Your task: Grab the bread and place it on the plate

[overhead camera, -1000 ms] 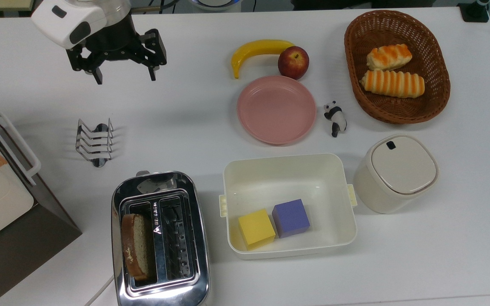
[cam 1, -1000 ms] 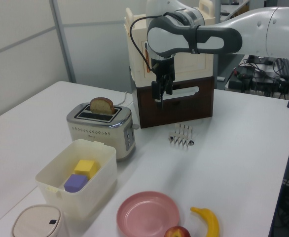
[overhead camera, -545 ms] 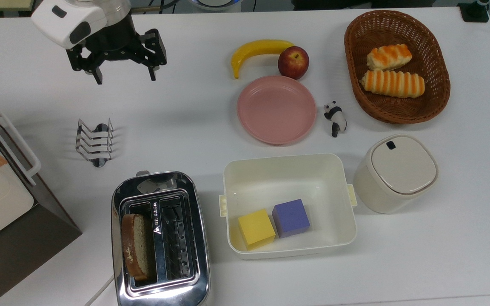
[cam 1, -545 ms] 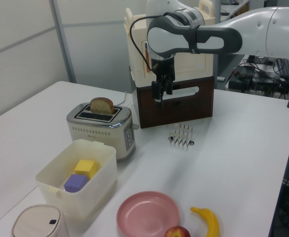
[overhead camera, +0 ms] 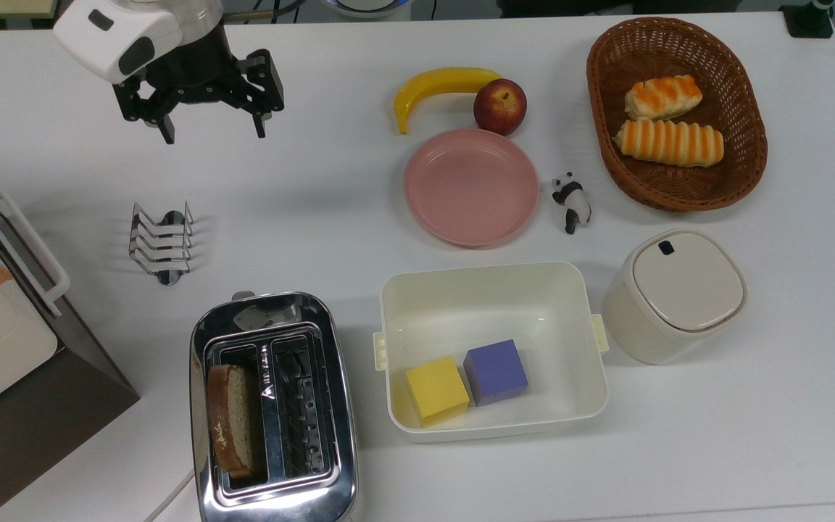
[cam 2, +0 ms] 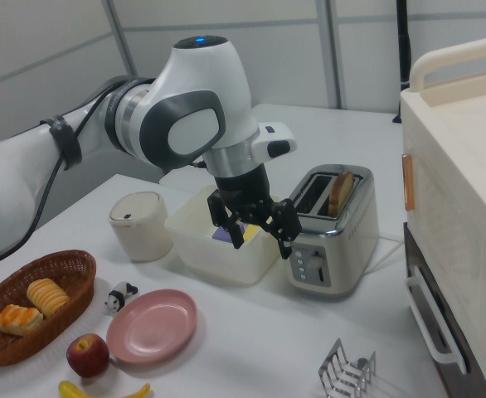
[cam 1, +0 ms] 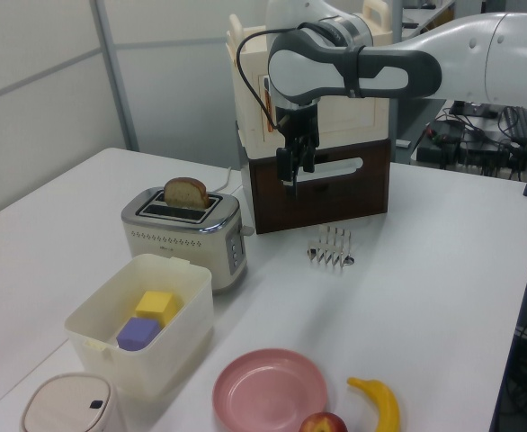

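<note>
Nothing moved; bread (overhead camera: 233,420) half-hidden in toaster (overhead camera: 272,406).

A: Where is the chrome two-slot toaster (cam 2: 332,234)?

B: It stands on the white table (cam 2: 251,340). A brown bread slice (cam 2: 340,191) stands upright in a slot.

A: And the black two-finger gripper (cam 2: 253,235)?

B: It hangs high above the table, fingers spread apart and holding nothing.

A: The round pink plate (cam 2: 153,326)?

B: Well apart from the toaster, bare, with a red apple (cam 2: 88,354) just beside it.
</note>
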`<state>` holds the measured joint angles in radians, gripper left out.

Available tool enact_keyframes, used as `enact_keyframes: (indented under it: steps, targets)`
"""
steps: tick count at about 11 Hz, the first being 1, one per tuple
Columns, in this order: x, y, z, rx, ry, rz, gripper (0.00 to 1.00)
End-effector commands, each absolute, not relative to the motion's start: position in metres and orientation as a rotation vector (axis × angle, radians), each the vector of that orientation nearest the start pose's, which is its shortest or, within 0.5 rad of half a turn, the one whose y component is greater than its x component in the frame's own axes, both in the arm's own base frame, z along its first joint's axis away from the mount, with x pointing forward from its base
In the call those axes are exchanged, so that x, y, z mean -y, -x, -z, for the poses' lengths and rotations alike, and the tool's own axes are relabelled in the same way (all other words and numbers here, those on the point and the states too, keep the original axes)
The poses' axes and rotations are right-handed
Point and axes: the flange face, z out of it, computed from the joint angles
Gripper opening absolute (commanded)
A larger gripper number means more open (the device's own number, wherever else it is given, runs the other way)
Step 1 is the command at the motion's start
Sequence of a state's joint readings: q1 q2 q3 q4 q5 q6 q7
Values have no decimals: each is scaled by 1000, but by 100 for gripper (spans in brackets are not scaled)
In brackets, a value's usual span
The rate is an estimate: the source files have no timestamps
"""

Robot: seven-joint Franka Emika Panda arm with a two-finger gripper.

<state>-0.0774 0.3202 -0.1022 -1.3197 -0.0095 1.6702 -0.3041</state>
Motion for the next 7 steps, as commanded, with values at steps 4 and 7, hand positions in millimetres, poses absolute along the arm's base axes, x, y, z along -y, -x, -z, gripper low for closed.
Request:
enact_keyframes:
  steps: [4, 7]
  targets:
    - [106, -647, -562, 191, 3193, 84, 100]
    - [106, -666, -557, -23, 3189, 255, 100]
